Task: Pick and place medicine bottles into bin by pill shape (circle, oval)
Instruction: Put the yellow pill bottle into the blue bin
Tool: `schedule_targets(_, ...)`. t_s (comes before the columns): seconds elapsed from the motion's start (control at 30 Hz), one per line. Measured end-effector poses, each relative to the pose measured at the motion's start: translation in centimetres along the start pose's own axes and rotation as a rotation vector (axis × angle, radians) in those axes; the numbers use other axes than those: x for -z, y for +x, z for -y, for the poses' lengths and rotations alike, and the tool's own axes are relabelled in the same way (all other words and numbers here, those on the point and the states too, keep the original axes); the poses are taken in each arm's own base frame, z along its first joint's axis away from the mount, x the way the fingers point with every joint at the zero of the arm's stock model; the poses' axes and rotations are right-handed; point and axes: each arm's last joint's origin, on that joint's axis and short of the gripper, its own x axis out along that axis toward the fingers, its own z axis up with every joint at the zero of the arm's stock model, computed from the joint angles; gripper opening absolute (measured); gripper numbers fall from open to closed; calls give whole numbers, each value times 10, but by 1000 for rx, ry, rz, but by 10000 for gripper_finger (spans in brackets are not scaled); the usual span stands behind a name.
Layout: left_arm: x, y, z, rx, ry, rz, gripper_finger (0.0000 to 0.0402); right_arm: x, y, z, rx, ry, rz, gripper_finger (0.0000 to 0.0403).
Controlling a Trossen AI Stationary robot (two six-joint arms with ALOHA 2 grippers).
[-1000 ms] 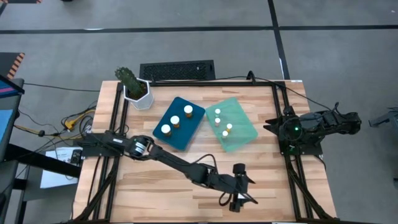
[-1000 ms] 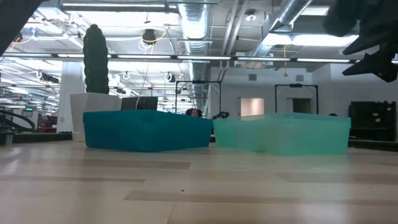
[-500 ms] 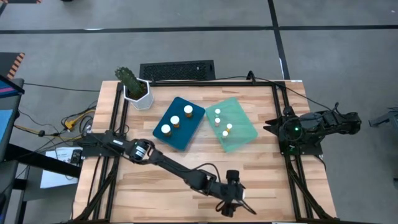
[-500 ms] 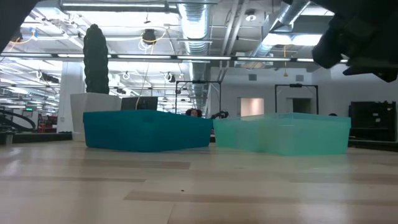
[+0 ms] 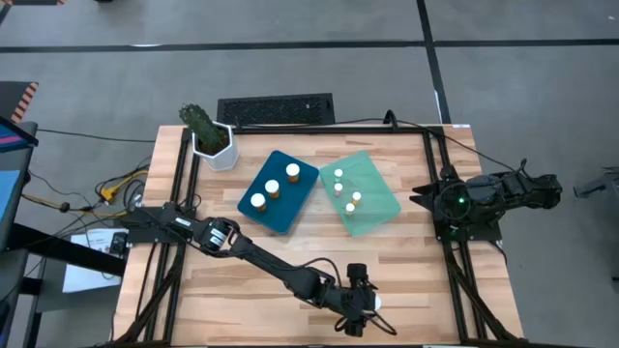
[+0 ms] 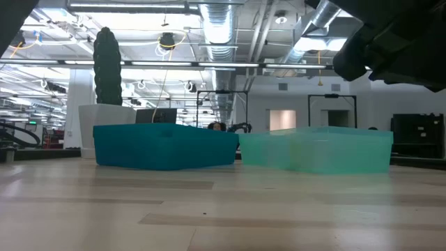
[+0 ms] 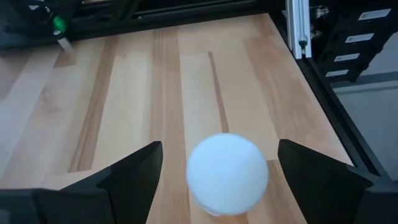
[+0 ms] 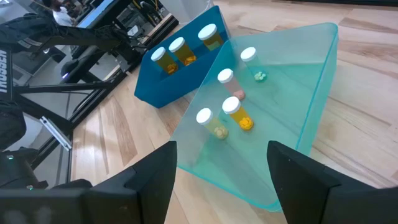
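Left gripper [image 5: 366, 311] spread wide over a lone bottle [image 7: 227, 173], bottom centre, not gripping. Right gripper [image 8: 221, 180] idles released, right edge, facing green tray [image 8: 292, 118].

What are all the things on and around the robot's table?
Blue tray: one, dark blue, mid-table, left of the green tray.
Green tray: one, see-through mint green, right of the blue tray.
Bottles in blue tray: three, white caps, amber bodies.
Bottles in green tray: four, white caps.
Loose bottle: one, white cap, near the table's front edge.
Cactus pot: one, white with a green cactus, back left corner.
Keyboard: one, black, behind the table.
Left tool: open, over the loose bottle, a finger on each side.
Right tool: open, parked at the right edge.
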Motion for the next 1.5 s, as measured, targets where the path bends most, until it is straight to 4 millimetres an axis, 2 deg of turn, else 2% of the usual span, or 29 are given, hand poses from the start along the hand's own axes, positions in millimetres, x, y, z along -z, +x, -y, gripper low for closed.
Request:
schedule_targets(0.77, 5, -1, 3, -18, 40, -25, 314, 0, 0, 0, 0, 1, 0, 260)
schedule_targets(0.97, 18, 10, 5, 18, 39, -54, 314, 0, 0, 0, 0, 1, 0, 260)
schedule_targets(1.13, 17, 9, 6, 2, 39, -41, 313, 0, 0, 0, 0, 1, -1, 260)
schedule_targets(1.27, 17, 9, 6, 3, 33, -40, 293, 0, 0, 0, 0, 1, 0, 260)
schedule_targets(1.5, 16, 9, 5, -6, 24, -38, 223, 0, 0, 0, 0, 1, 0, 260)
